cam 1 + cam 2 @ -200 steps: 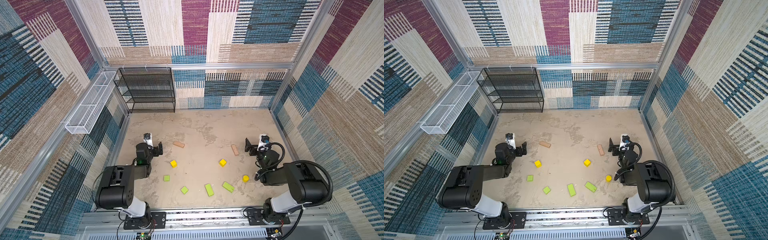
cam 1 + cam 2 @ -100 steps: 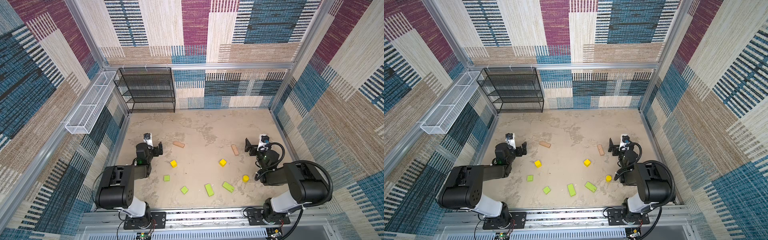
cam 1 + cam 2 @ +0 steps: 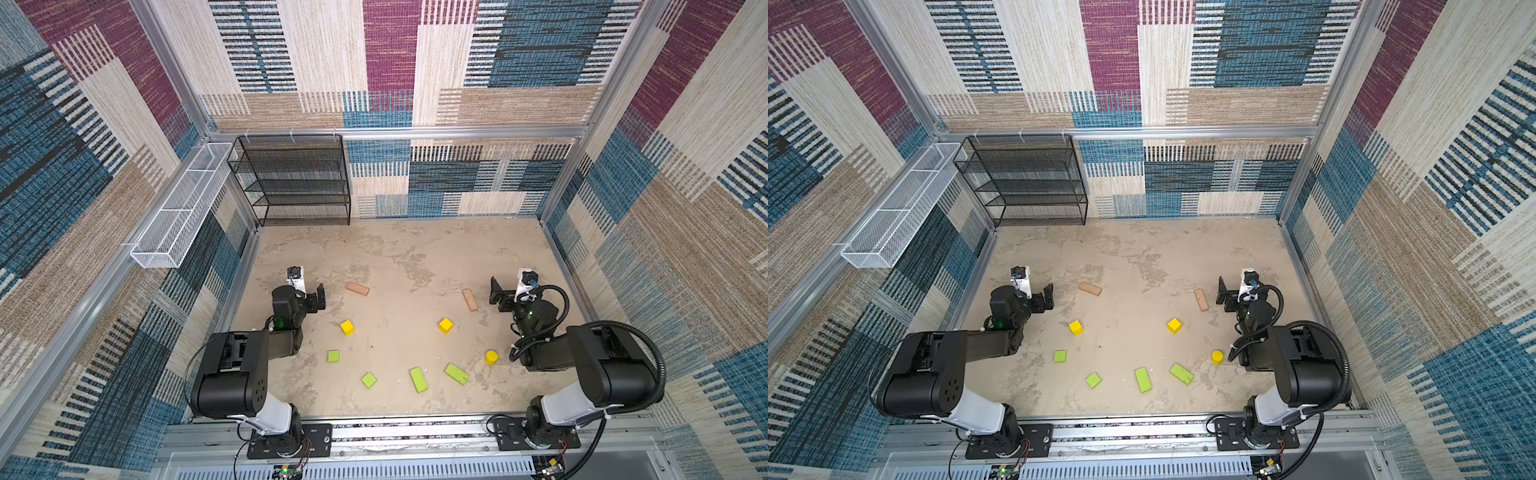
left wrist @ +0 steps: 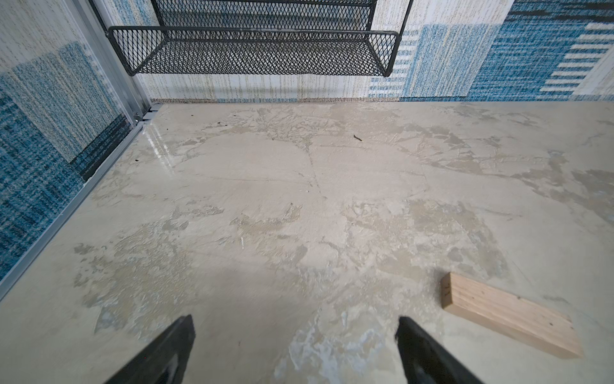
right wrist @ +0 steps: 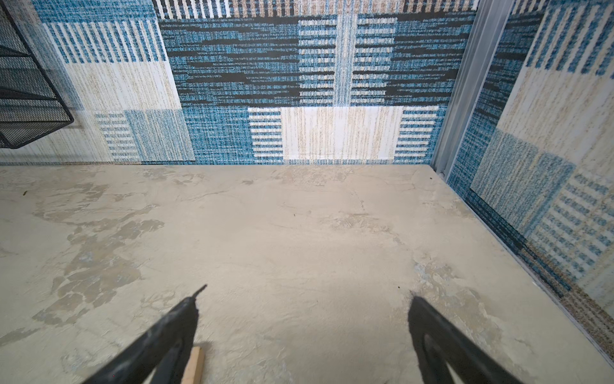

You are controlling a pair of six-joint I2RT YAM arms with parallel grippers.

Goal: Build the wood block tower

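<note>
Wood block tower: not started. No block sits on another. All nine lie singly on the table (image 3: 395,249), apart from each other.

Layout in a top view:
- Farthest out: left tan bar (image 3: 357,288) and right tan bar (image 3: 470,300).
- Nearer: left yellow cube (image 3: 347,327) and right yellow cube (image 3: 446,325).
- Near right: yellow cylinder (image 3: 491,357).
- Near arc of green pieces: left green square (image 3: 333,356), second green square (image 3: 368,380), middle green slab (image 3: 419,379), right green slab (image 3: 456,373).

Left gripper (image 4: 295,327): empty, jaws spread wide, over bare table just left of the left tan bar. Right gripper (image 5: 307,299): likewise wide and empty, just right of the right tan bar.

Every stacking step remains.

Against the frames a second back: blocks and both arms unchanged, no visible motion.
</note>
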